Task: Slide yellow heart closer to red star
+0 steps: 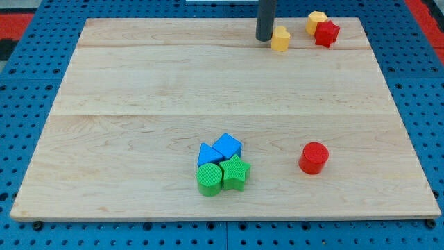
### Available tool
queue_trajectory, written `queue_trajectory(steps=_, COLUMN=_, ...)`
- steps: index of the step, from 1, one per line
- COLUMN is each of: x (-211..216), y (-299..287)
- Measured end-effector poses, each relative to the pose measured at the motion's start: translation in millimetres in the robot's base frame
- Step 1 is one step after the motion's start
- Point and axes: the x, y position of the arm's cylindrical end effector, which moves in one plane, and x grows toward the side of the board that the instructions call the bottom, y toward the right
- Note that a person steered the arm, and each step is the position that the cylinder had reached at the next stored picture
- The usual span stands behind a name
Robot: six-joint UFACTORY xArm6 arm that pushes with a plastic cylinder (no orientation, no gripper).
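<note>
The yellow heart (280,39) sits near the view's top edge of the desk (139,104), a little right of centre; my tip (264,38) stands just to the view's left of the yellow heart, touching it or nearly so, though the exact contact cannot be told; the rod ends plainly, with no fingers on it, so there is nothing spread or pinched to tell. To the view's right of the yellow heart, near but apart, lies the red star (327,32); a second yellow block (316,21), its shape hard to make out, sits against the red star on its upper left side, also right of the yellow heart. Well below the yellow heart, toward the view's bottom, a red cylinder (313,157) stands alone, slightly to the right; further left of that, and likewise far below the yellow heart, four blocks huddle touching one another: a blue cube (227,146), another blue block (208,155) beside it, a green cylinder (209,179) and a green star (236,172).
</note>
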Motion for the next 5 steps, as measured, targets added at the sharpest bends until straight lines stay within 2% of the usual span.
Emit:
queue_trajectory(steps=2, x=-1, y=34)
queue_trajectory(steps=3, x=12, y=9)
queue_trajectory(steps=5, x=21, y=10)
